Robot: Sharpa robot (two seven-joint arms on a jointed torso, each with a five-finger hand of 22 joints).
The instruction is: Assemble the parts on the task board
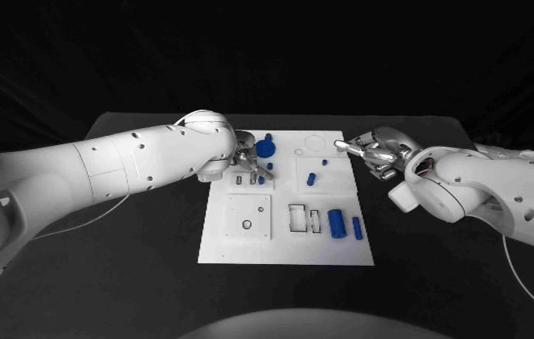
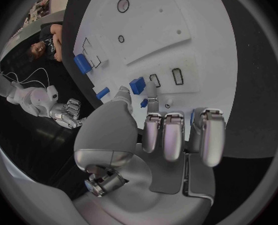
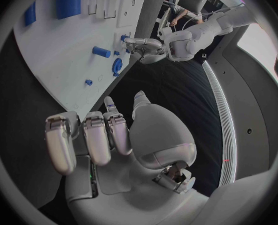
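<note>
Blue parts [image 1: 337, 222] on task board [image 1: 285, 246]; both robot hands [image 1: 247, 171] [image 1: 372, 154] curled, holding nothing.

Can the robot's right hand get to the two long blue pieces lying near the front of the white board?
Probably yes. The right hand hovers empty by the white task board's far right edge, and the two long blue cylinders lie uncovered near that same right side, with nothing standing in between.

I'm seeing the task board [image 1: 287, 248] glowing brightly against a black table [image 1: 133, 238] and dark backdrop. The white arms are catching even light, shadows staying faint. Both wrist views are bending straight edges hard towards their rims, with silver fingers [image 2: 174, 135] picking up soft glare.
</note>
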